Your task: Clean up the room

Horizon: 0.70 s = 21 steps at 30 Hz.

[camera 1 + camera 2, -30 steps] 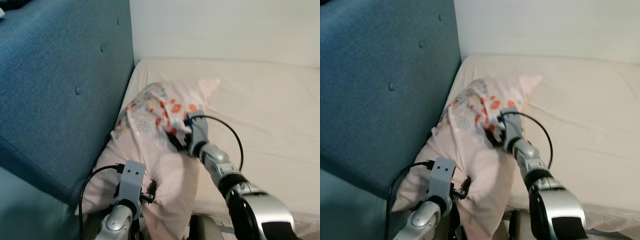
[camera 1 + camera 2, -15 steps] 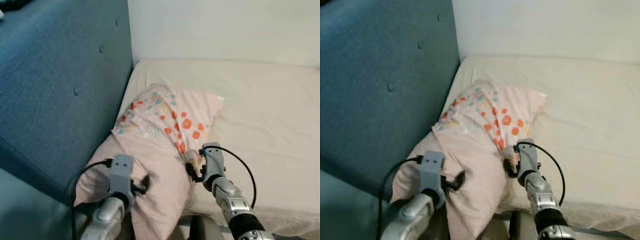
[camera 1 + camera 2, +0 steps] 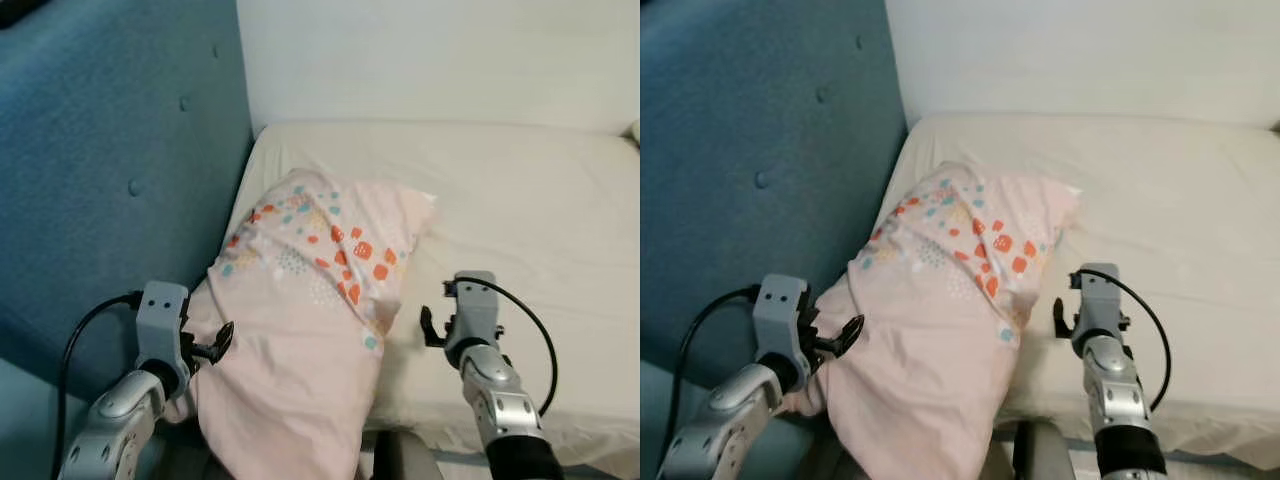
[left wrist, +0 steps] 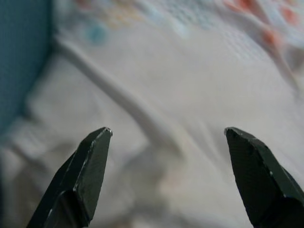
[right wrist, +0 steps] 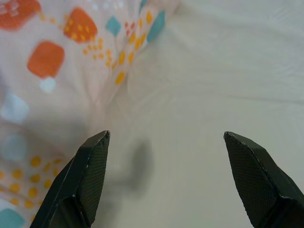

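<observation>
Both arms now backed off pillow (image 3: 310,300). Right end effector (image 3: 432,326) released, hovering over mattress (image 3: 520,210) just beside pillow edge. Left end effector (image 3: 215,345) released, at pillow's near corner. Pillow lies against blue headboard (image 3: 110,170), lower end overhanging bed edge; placement looks finished.

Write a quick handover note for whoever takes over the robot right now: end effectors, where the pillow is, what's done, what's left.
Left end effector: open, at the pillow's headboard-side edge.
Right end effector: open, over the mattress beside the pillow.
Pillow: pink patterned, lying against the blue headboard, lower end hanging off the front edge.
Done: pillow on bed, not held.
Left: probably square it up.
</observation>
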Tool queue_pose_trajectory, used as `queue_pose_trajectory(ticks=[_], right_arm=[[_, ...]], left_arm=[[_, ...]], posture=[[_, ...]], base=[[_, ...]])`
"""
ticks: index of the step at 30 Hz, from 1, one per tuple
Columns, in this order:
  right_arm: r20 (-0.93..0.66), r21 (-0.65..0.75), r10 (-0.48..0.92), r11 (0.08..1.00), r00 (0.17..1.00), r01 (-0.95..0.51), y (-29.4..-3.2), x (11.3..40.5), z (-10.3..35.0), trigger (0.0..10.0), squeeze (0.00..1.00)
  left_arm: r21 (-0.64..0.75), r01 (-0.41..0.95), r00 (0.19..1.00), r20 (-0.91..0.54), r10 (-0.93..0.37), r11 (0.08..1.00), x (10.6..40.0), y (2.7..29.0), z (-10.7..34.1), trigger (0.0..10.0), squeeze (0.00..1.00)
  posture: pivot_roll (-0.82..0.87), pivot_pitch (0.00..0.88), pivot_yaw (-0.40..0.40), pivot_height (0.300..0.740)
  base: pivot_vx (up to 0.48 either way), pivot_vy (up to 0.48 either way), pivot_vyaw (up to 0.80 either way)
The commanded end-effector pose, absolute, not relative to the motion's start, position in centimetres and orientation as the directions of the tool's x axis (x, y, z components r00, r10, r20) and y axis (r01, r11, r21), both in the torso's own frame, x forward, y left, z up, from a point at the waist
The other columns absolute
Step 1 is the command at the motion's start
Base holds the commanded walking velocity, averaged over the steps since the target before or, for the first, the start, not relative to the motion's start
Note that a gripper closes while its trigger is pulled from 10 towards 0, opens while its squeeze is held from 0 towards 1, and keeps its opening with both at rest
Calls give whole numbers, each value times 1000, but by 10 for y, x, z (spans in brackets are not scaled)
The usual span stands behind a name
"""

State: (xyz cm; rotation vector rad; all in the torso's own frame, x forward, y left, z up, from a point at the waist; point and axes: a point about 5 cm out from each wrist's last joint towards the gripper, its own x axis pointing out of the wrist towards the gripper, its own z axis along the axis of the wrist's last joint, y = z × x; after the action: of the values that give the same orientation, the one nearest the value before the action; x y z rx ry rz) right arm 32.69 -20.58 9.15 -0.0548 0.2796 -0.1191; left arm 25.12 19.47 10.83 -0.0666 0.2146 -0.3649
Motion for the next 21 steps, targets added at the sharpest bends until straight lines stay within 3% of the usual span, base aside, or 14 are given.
queue_pose_trajectory(ticks=[1, 3, 6, 8, 9, 10, 11, 15, 16, 18, 19, 21], right_arm=[[-283, -53, -129, 992, 951, 118, -208, 324, 90, 10000, 0], [-246, -26, -156, 988, 957, 154, -213, 326, 97, 10000, 0], [-231, -25, -179, 984, 957, 178, -217, 327, 100, 10000, 0], [-230, 17, -249, 966, 941, 260, -233, 332, 102, 10000, 0], [-230, 17, -249, 966, 941, 260, -233, 332, 102, 10000, 0], [-233, 20, -260, 962, 937, 272, -238, 337, 101, 10000, 0], [-235, 12, -268, 960, 934, 278, -243, 343, 100, 10000, 0], [-230, 14, -270, 960, 935, 280, -245, 351, 102, 10000, 0], [-221, 111, -242, 956, 945, 271, -242, 360, 107, 10000, 98], [-209, 220, -210, 941, 955, 255, -238, 364, 110, 10000, 98], [-199, 251, -187, 939, 962, 235, -233, 368, 113, 10000, 1000], [-189, 318, -125, 931, 974, 181, -223, 373, 117, 10000, 1000]], left_arm=[[-144, 390, 883, -223, -414, 910, 242, 195, 104, 10000, 1000], [-197, 395, 874, -220, -433, 897, 231, 217, 108, 10000, 1000], [-205, 382, 881, -215, -423, 901, 228, 230, 112, 10000, 1000], [-138, 135, 978, -142, -154, 981, 240, 275, 129, 10000, 1000], [-138, 135, 978, -142, -154, 981, 240, 275, 129, 10000, 1000], [-112, 37, 995, -92, -48, 993, 245, 287, 138, 10000, 298], [-85, -65, 998, -30, 63, 994, 250, 295, 146, 10000, 0], [-53, -76, 997, -4, 76, 996, 254, 286, 148, 10000, 0], [-28, -26, 1000, 5, 26, 999, 257, 268, 145, 10000, 0], [-24, 3, 1000, 9, -3, 1000, 259, 258, 144, 10000, 0], [-9, 25, 1000, 13, -25, 1000, 260, 250, 144, 10000, 0], [12, 72, 997, 19, -73, 997, 263, 236, 143, 10000, 0]], posture=[[126, 210, -10, 630], [126, 207, -14, 630], [126, 207, -14, 630], [128, 205, -18, 630], [128, 205, -18, 630], [131, 208, -16, 630], [134, 215, -11, 630], [141, 227, -8, 630], [145, 237, -6, 630], [146, 240, -7, 630], [158, 254, -10, 630], [164, 261, -9, 630]], base=[[0, 0, 0], [0, 0, 0], [0, 0, 0], [0, 0, 0], [0, 0, 0], [0, 0, 0], [0, 0, 0], [0, 0, 0], [0, 0, 0], [0, 0, 0], [0, 0, 0], [0, 0, 0]])
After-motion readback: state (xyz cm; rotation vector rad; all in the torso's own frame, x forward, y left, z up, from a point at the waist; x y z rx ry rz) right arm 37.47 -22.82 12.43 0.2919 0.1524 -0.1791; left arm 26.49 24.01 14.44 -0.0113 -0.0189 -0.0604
